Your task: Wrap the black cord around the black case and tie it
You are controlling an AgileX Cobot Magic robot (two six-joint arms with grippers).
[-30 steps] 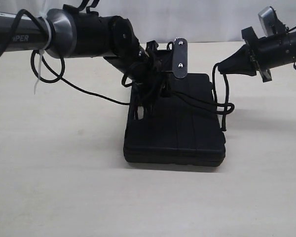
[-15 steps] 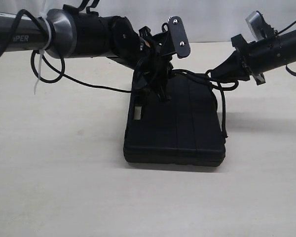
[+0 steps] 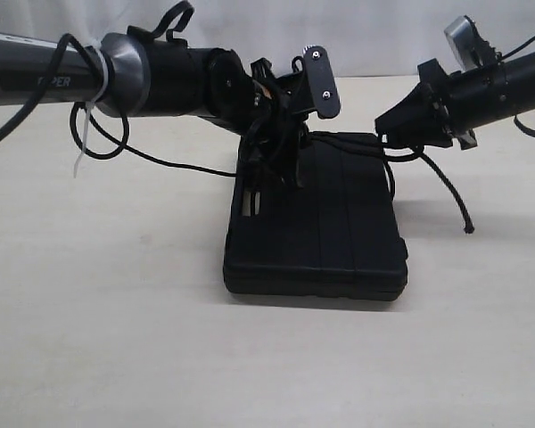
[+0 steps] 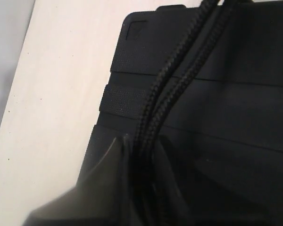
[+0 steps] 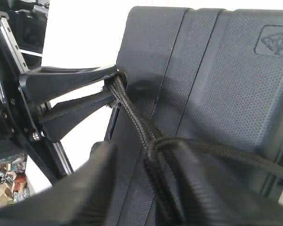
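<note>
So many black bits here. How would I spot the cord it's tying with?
Start at the black case lying flat on the table. Over its ribbed lid, the black cord runs from the left gripper to the right gripper. Unlike the smooth arm cables, it is matte and braided.

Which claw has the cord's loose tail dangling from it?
The right claw: the tail of the cord hangs free beside the case. The left claw pinches a doubled strand, no loose end showing.
</note>
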